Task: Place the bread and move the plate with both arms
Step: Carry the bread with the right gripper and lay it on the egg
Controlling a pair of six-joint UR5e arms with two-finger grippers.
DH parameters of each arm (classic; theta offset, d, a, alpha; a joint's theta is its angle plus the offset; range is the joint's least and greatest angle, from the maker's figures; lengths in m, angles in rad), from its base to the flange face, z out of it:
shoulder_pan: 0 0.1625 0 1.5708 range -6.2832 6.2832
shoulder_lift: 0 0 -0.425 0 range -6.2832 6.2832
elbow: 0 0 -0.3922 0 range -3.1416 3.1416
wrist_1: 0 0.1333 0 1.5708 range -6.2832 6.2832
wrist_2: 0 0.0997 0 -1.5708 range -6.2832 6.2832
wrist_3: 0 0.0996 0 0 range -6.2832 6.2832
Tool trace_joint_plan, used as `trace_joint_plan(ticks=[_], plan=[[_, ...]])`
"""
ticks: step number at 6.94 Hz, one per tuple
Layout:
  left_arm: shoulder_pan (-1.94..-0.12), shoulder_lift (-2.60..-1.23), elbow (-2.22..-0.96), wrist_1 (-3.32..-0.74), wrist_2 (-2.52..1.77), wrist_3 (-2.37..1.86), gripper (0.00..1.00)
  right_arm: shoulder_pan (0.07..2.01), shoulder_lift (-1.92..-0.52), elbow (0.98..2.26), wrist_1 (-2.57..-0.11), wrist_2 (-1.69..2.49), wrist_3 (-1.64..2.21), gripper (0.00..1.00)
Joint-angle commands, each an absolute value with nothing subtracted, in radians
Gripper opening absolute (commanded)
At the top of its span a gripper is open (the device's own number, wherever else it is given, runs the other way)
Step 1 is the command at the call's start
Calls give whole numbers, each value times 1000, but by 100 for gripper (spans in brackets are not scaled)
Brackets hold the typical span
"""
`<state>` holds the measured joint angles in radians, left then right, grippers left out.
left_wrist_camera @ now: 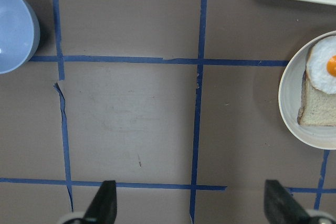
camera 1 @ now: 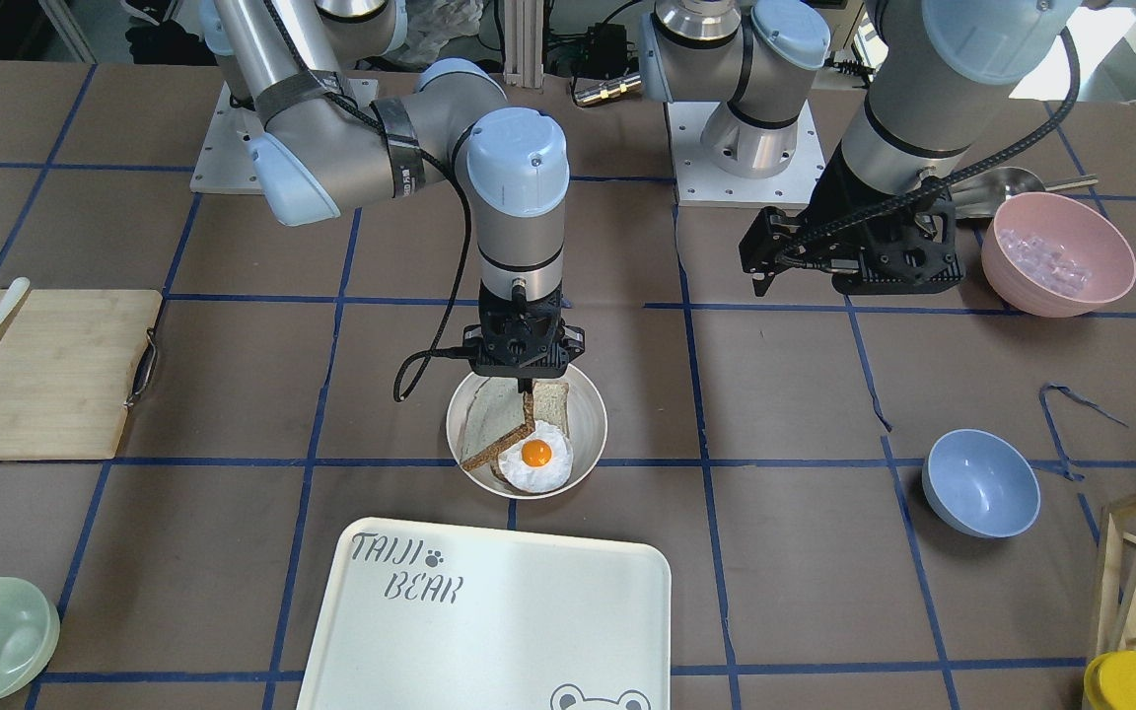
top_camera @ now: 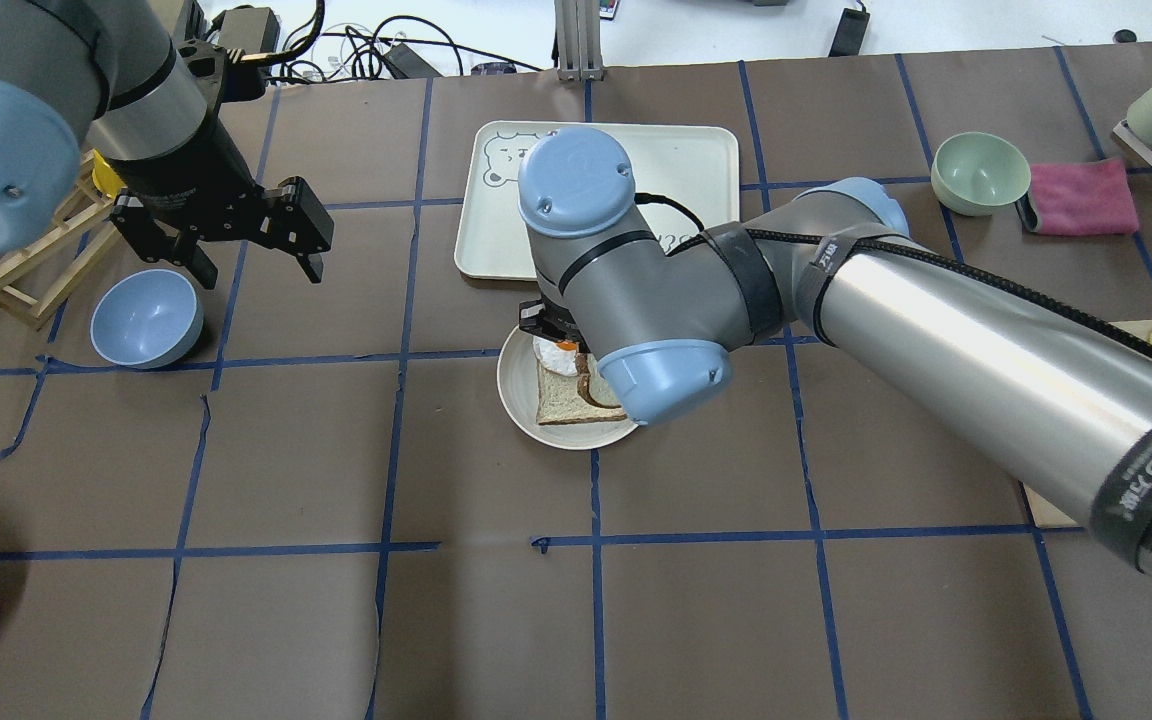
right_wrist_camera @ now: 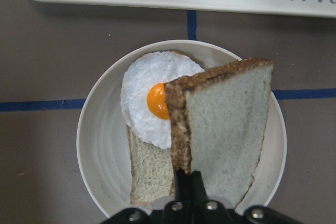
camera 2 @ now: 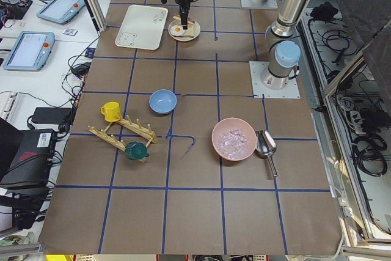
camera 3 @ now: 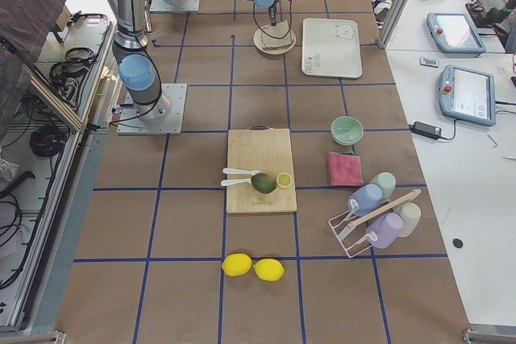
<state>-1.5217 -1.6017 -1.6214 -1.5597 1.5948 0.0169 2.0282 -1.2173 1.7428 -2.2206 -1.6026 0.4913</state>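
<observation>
Overhead, the right arm hides its end effector (and half the plate).

Dark-crusted bread hangs tilted above the round cream plate.

Far end of worktop: right arm's hand pointed straight down, tips at the bread over the plate; tray just beside. Mid-worktop: blue bowl, pink bowl; metal scoop lay just beside it.
</observation>
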Motion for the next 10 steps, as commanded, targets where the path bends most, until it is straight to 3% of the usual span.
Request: trace_joint_plan(ticks=[1,2,4,5,7,9,10], plan=[[-1522,-1601,-1632,-1557,1595,18,100,2031,-1213,1744,-2220,-1585,509,0],[-1522,-1597,-1632,-1559,1595,17,100,2033,-1210,1746,-2220,-1550,511,5],[-1522,-1598,-1635,-1559,1595,18,100,2033,-1210,1746,-2235,-1494,522,68],[-1522,-1598,-1637,-1559,1595,18,100,2031,-1209,1747,-2281,-1496,517,86],[-1522,-1597,-1637,-1557,1595,18,100,2008,-1219,1738,-2292,-1509,476,99],[-1522,-1601,-1641,-1554,1588,17,100,1894,-1277,1715,-2208,-1503,314,100],[-1522,-1601,-1643,-1551,1588,17,100,1805,-1328,1695,-2056,-1497,170,100]])
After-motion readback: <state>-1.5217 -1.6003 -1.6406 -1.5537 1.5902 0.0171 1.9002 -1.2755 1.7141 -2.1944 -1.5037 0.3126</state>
